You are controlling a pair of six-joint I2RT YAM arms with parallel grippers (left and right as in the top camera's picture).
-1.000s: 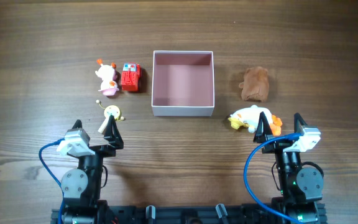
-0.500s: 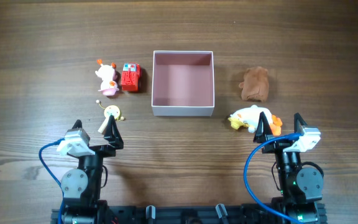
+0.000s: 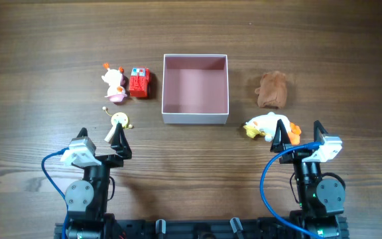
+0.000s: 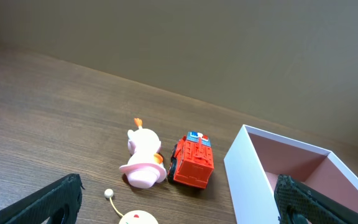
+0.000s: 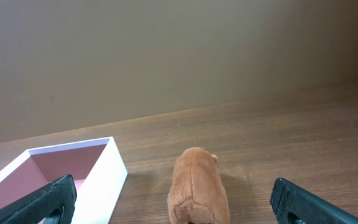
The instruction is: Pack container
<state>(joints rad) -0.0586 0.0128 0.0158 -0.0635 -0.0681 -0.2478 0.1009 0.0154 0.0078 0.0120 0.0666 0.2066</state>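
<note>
Container (image 3: 195, 86): square, white walls, pink inside, sitting mid-table between the two arms. Nothing in it yet.

To its left, just beside each other: pink-and-white figure (image 3: 115, 84) and red toy truck (image 3: 138, 82). Nearer the left arm lies a small round toy (image 3: 119, 120) with bead-tipped stalks. To the container's right is a brown plush (image 3: 272, 90), and nearer the arm a white-and-yellow toy (image 3: 265, 125).

Left gripper (image 3: 101, 134): jaws spread wide, empty, raised at the near edge, one finger overlapping the round toy from above; not touching it. Right gripper (image 3: 298, 127): likewise wide and empty, one finger overlapping the white-and-yellow toy.

Change over the last second: none. Arms, jaws and toys all sit as they did. Reading: packing has not begun, and all five toys remain outside.
</note>
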